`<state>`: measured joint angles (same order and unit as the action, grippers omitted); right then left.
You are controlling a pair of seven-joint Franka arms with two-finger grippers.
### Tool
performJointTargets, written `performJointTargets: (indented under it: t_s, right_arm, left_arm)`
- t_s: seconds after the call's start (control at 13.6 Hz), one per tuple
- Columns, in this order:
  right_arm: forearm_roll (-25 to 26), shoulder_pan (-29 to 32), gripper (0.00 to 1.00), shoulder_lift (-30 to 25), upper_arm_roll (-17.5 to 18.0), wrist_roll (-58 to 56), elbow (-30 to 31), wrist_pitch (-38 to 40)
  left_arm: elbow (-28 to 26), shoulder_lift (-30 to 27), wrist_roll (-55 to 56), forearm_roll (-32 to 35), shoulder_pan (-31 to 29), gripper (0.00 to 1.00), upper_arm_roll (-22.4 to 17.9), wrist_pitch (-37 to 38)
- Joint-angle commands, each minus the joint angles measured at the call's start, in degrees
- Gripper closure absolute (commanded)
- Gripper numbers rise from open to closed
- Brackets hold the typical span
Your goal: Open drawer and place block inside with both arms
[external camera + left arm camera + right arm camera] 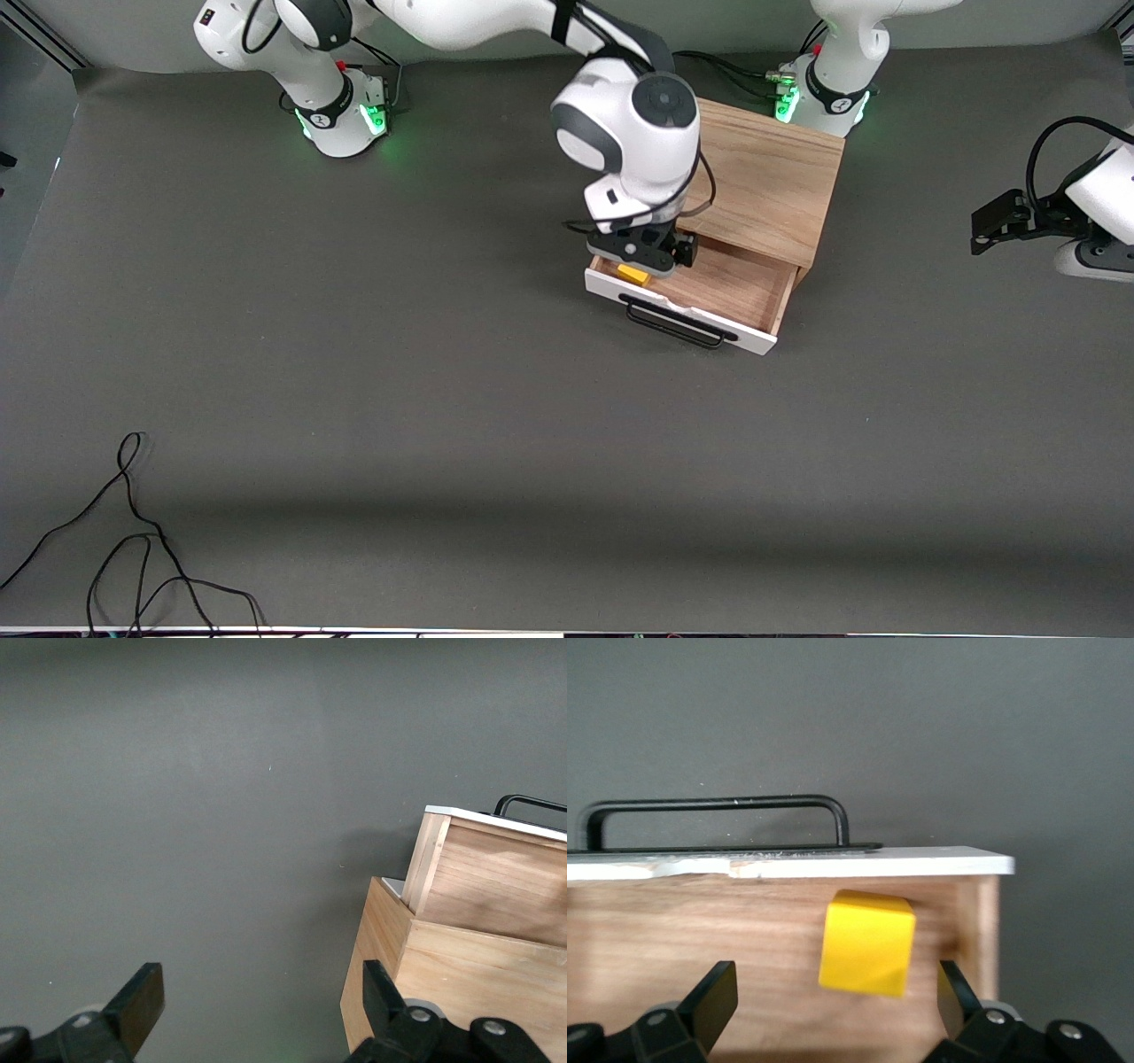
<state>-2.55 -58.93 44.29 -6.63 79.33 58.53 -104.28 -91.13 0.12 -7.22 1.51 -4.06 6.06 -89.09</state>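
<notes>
Right gripper (644,257) over the pulled-out drawer (753,306), fingers (713,997) spread wide and holding nothing; the block (866,942) shows free between them, in the drawer's corner toward the right arm's end, just inside the front panel (788,865). The release appears made, so that the cube lands within the wooden walls. Left gripper (257,1014), waiting beside the cabinet (766,182) at the table's left-arm end, likewise stands wide and empty. The handle (678,326) projects toward the front camera. A loose cable (133,540) lies well apart, obstructing nothing.
</notes>
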Motion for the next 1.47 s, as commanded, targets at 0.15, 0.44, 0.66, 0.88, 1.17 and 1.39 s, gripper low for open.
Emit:
performJointTargets:
  t_s: [0.15, 0.44, 0.66, 0.88, 1.17, 1.39]
  right_arm:
    - [-0.44, 3.72, 0.00, -11.04, -0.93, -3.37, 1.49, 10.05]
    - [-0.52, 11.01, 0.00, -18.86, -0.58, -16.46, 3.42, 17.88]
    - [-0.52, 19.17, 0.00, -28.70, 0.38, -30.06, 13.51, 17.89]
    - [-0.52, 28.40, 0.00, -35.30, 0.91, -45.45, 19.50, 19.20]
    - [-0.09, 41.50, 0.00, -41.12, 2.32, -64.53, 26.01, 19.47]
    - [0.18, 49.77, 0.00, -42.18, 2.32, -72.10, 27.86, 19.29]
  left_arm:
    - [1.13, 0.32, -0.17, 0.86, -0.16, 0.00, 0.09, 1.02]
    - [1.04, 0.32, -0.25, 0.86, -0.16, 0.00, 0.09, 0.93]
    - [1.04, 0.23, -0.17, 0.86, -0.16, 0.00, 0.09, 1.02]
    - [0.96, 0.23, -0.25, 0.86, -0.16, 0.00, 0.00, 1.02]
    - [0.96, 0.32, -0.25, 0.86, -0.16, 0.00, 0.00, 1.11]
    - [0.96, 0.23, -0.25, 0.86, -0.16, 0.00, 0.09, 1.20]
